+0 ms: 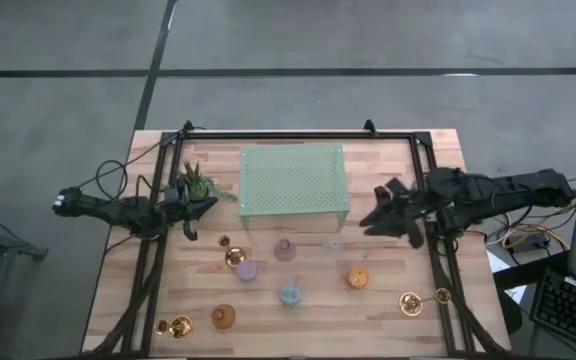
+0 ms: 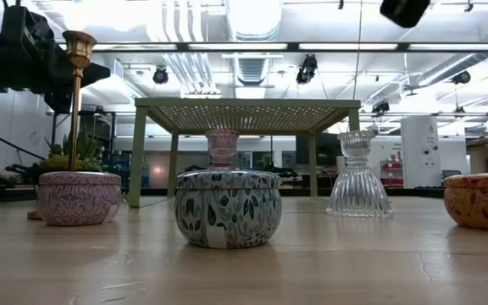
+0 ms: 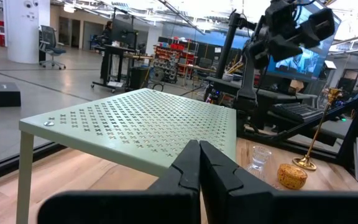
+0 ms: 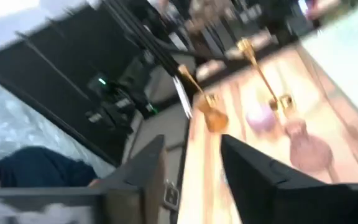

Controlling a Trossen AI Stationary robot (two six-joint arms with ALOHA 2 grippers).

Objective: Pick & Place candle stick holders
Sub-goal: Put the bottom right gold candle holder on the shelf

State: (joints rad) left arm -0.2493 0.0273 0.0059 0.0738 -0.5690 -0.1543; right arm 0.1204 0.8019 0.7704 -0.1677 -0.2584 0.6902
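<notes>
Clear glass holder [image 1: 335,243] on the table; right end effector [image 1: 376,216] raised, empty and opening; left end effector [image 1: 194,222] clenched.

Legible text, labels, brands, numbers, signs: none in any view.

- Patterned tins, low view: printed with leaf and floral decoration only, no lettering. The blue-green tin [image 2: 228,207] carries a small pale tag at its lower front edge, with no readable characters.
- Monitor, left wrist view: the lit blue screen [image 3: 303,59] shows no readable content.
- Background room shelving and equipment: too far off to read.
</notes>
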